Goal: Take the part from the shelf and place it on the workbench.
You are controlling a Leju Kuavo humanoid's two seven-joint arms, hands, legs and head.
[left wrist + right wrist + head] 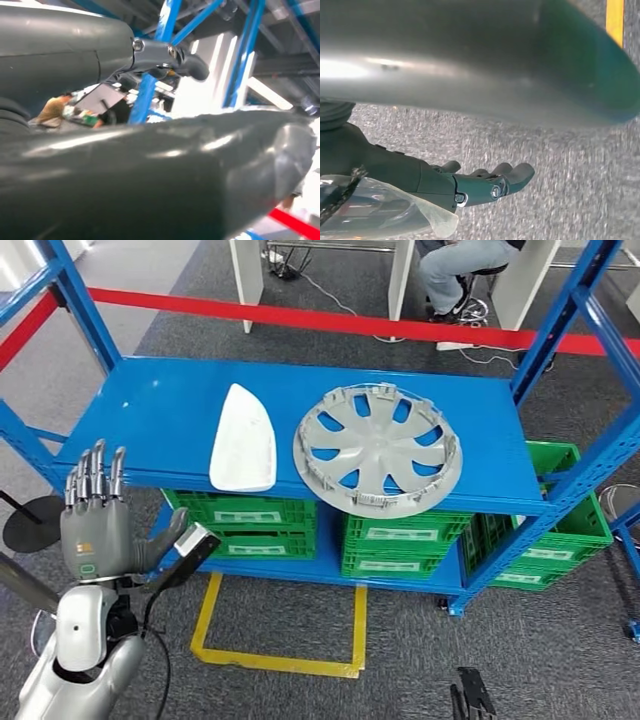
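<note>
1. Green crates (pixel 264 525) fill the lower level of the blue shelf (pixel 166 410); their contents cannot be made out.
2. A white triangular part (pixel 243 440) lies flat at the shelf's front edge, narrow end toward the back, just beside a grey hubcap (pixel 377 448) overhanging that edge.
3. The left hand (pixel 98 525) is raised near the front left corner, fingers spread, holding nothing.
4. The right hand (pixel 433 180) hangs over grey carpet (pixel 565 175), fingers extended and empty.

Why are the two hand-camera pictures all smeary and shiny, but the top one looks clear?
Head view: sharp, evenly lit; the wheel cover and white part show crisp edges. Left wrist view: the left hand sits too close, so it blurs, and ceiling lights behind glare white. Right wrist view: a blurry thumb streaked with glare, while the right hand's fingers and carpet look clearer.
</note>
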